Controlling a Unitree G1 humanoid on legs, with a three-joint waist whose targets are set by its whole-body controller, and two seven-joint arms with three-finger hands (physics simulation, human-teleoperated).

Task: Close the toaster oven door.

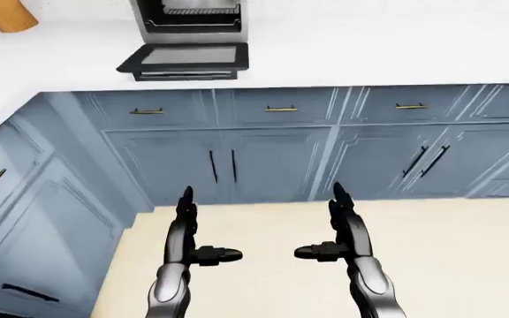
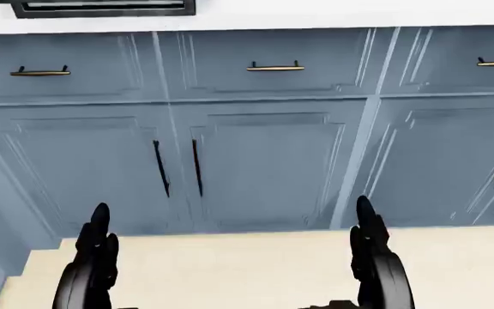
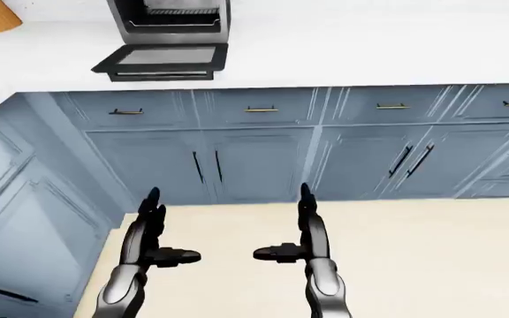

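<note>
Left-eye view shows the white counter running over blue cabinets, all closed, their contents hidden. On that counter, toward its left end, stands the toaster oven, its cavity holding a wire rack and otherwise looking empty. The toaster oven door hangs fully down, stopping short of the counter edge, so nothing of the closing is done yet; I judge the whole reach and lift remains. Well below the counter, over the pale floor, the left hand and right hand hover with fingers spread, holding nothing, well apart from the door.
</note>
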